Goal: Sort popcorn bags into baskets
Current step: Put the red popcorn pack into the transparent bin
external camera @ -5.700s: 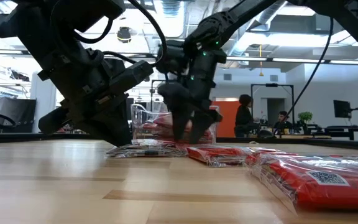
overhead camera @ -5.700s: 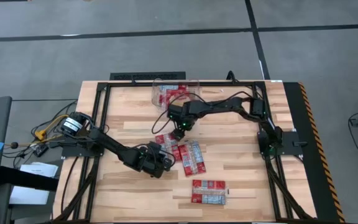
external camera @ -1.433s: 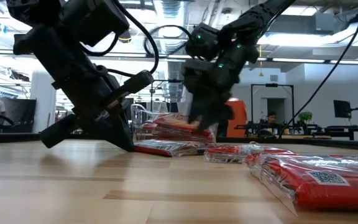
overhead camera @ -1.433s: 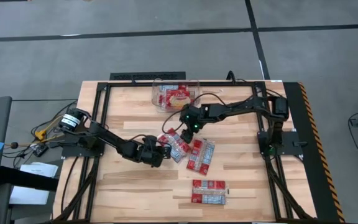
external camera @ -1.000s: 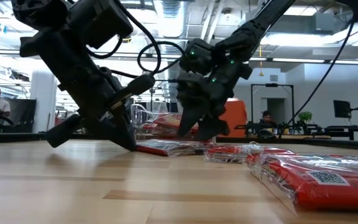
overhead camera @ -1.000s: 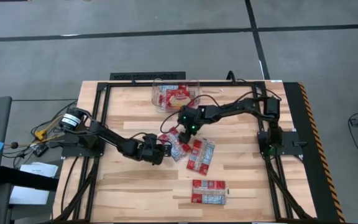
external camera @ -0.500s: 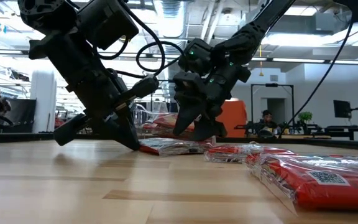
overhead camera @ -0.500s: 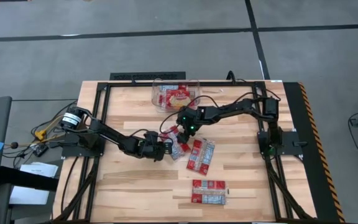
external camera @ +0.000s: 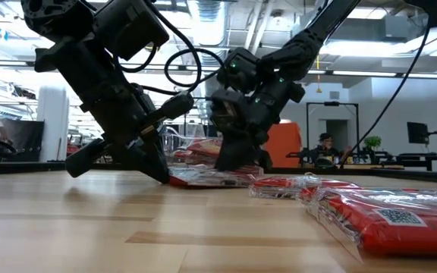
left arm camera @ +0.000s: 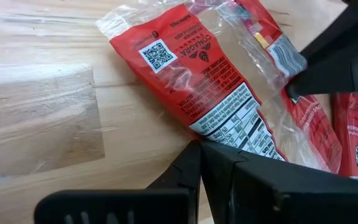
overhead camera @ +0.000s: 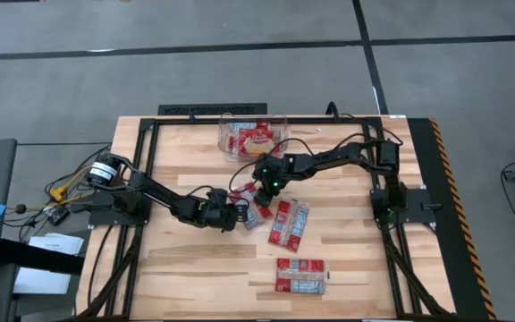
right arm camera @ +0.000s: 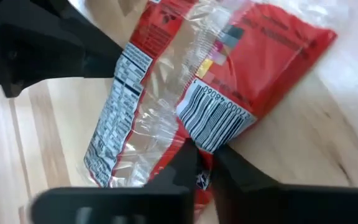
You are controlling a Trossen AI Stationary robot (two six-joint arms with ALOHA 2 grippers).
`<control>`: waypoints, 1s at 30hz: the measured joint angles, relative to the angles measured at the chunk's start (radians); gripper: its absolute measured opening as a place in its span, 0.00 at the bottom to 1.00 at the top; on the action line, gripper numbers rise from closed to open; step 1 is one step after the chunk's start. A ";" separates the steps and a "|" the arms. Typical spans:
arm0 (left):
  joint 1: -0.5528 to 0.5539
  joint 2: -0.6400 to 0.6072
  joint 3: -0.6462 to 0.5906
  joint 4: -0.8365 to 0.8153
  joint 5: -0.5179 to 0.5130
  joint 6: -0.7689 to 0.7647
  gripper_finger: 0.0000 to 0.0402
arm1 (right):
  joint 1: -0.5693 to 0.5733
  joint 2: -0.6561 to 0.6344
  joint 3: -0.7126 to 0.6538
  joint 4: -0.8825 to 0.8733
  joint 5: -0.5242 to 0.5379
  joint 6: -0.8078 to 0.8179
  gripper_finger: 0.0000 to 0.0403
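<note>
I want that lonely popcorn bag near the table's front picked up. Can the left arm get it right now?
Probably not right away: the left gripper is busy at the middle bag. The lone bag lies apart with bare table between.

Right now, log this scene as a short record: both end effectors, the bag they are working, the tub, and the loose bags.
left end effector: low on the table, fingers closed at one edge of the contested popcorn bag
right end effector: down on the same bag's opposite end, fingers pinched together at its barcode end
clear tub: at the table's far edge, red packets already inside
loose bags: one bag beside the grippers; single bag near the front edge
table: wooden top
</note>
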 joint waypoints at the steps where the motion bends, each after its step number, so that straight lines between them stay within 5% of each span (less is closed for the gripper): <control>1: -0.001 0.000 0.000 0.005 -0.001 0.004 0.00 | 0.000 -0.001 0.000 0.000 -0.004 -0.005 0.07; 13: -0.001 -0.054 0.112 -0.057 0.086 0.100 0.00 | -0.005 -0.128 0.002 -0.146 0.003 -0.079 0.02; 21: 0.010 -0.229 0.167 -0.273 -0.050 0.101 0.00 | -0.093 -0.276 0.008 -0.159 -0.002 -0.128 0.01; 30: 0.185 -0.374 0.172 -0.293 -0.074 0.346 0.00 | -0.241 -0.240 0.244 -0.231 0.006 -0.275 0.01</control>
